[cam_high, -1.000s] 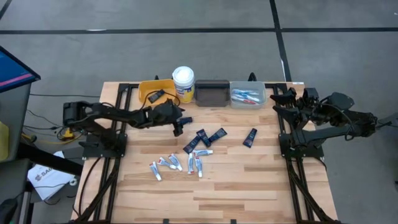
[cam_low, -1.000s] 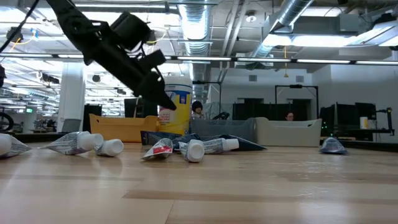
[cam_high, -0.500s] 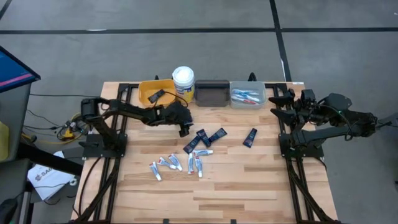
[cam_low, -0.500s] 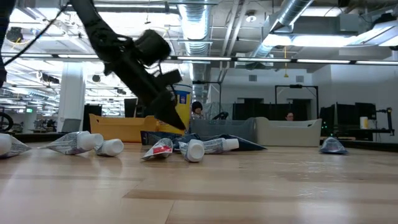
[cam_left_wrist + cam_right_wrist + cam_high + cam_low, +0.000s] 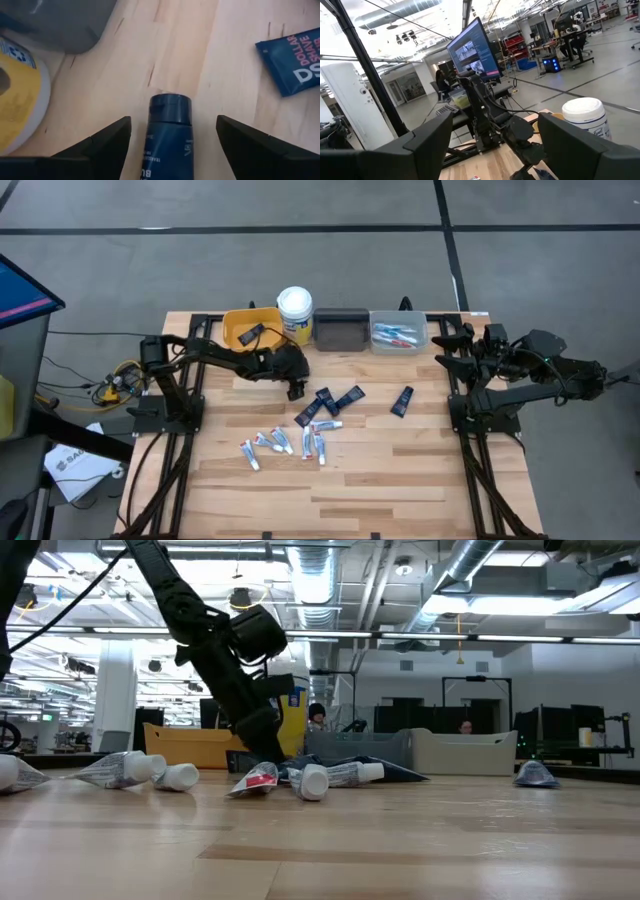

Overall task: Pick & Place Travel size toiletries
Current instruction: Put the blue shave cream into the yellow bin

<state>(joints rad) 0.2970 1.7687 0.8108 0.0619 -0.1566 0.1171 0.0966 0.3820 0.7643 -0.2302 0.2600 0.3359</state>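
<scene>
Several dark navy flat mini tubes (image 5: 350, 395) lie flat at the table's middle, and one more (image 5: 402, 400) lies to their right. Several small white tubes (image 5: 285, 442) lie nearer the front edge. My left gripper (image 5: 295, 387) is open and low over the table. In the left wrist view its fingers (image 5: 172, 120) stand on either side of one navy tube (image 5: 169, 135) without touching it, the tube's cap pointing away. In the low view my left gripper (image 5: 268, 752) reaches down to the tabletop. My right gripper (image 5: 447, 348) waits open at the table's right edge.
Along the far edge stand a yellow bin (image 5: 250, 328), a white-lidded yellow tub (image 5: 295, 310), a dark bin (image 5: 341, 328) and a grey bin (image 5: 399, 333) holding toothbrushes. Another navy tube (image 5: 292, 62) lies just beyond my left gripper. Bare wood lies toward the front edge.
My left gripper has gone a little toward the table's right edge and down to the tabletop, coming to stand astride a navy tube. The tubes have stayed where they were.
</scene>
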